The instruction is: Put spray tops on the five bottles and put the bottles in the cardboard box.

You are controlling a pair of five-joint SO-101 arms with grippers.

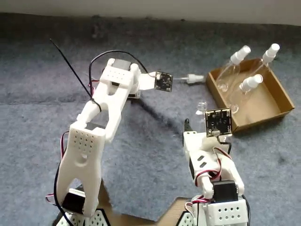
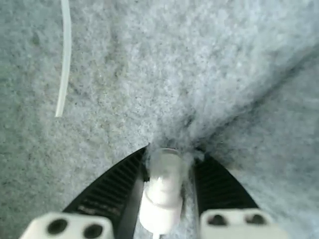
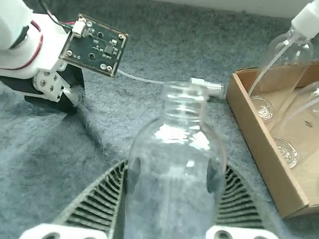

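Pinching a small white plastic spray top (image 2: 162,186) between its black ribbed jaws, the left claw (image 2: 173,150) is seen close over the grey felt-covered table (image 1: 141,155); the top is held by its sides, and grey cloth shows just beyond it. The right claw (image 3: 174,168) is pressed against both sides of a clear round plastic bottle (image 3: 174,124); the bottle's threaded neck is open and bare, and it points away from the arm. A second white spray top (image 1: 194,78) is seen lying on its side on the table, between the left claw and the shallow brown cardboard box (image 1: 268,101), just beside the box's corner; its thin clear dip tube (image 3: 149,78) is stretched flat over the cloth towards the left claw. The box is placed at the right side of the table, near the right claw; inside it are laid a first topped bottle (image 1: 228,73), a second topped bottle (image 1: 259,63) and a third topped bottle (image 1: 244,92), each clear with a white spray head; the heads of the first two jut over the far rim.
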